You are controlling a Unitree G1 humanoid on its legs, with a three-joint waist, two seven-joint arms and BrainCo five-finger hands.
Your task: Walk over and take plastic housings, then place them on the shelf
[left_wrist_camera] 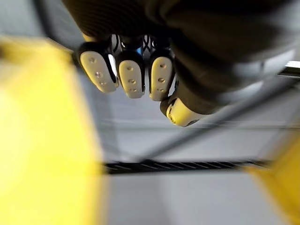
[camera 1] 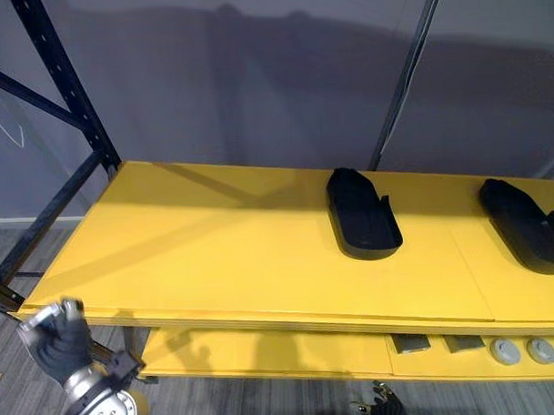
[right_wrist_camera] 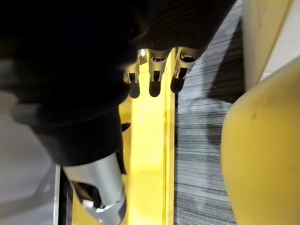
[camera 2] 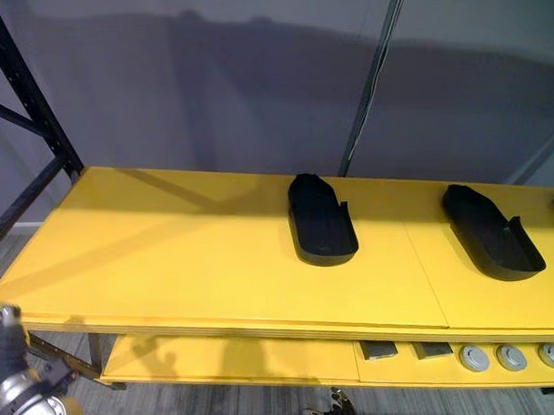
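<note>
Top shelf board (camera 1: 215,255), yellow, carries three black plastic housings. The first housing (camera 1: 361,215) lies flat just past centre toward 2 o'clock, open side up. The second housing (camera 1: 525,224) lies at 3 o'clock, well apart from the first and angled the same way. None is touched by a hand.

Left hand (camera 1: 56,341): at 7 o'clock in the head views, below the front edge of the board and clear of it. Its fingers (left_wrist_camera: 131,77) are curled in toward the palm with the thumb tucked beside them, and they enclose nothing.

Right hand (right_wrist_camera: 153,75): low at 6 o'clock, fingers hanging loose and nearly straight over the grey striped floor (right_wrist_camera: 206,140), nothing in them.

Lower shelf (camera 1: 264,354): small grey blocks (camera 1: 412,343) and round grey parts (camera 1: 506,351) at 4 o'clock.
</note>
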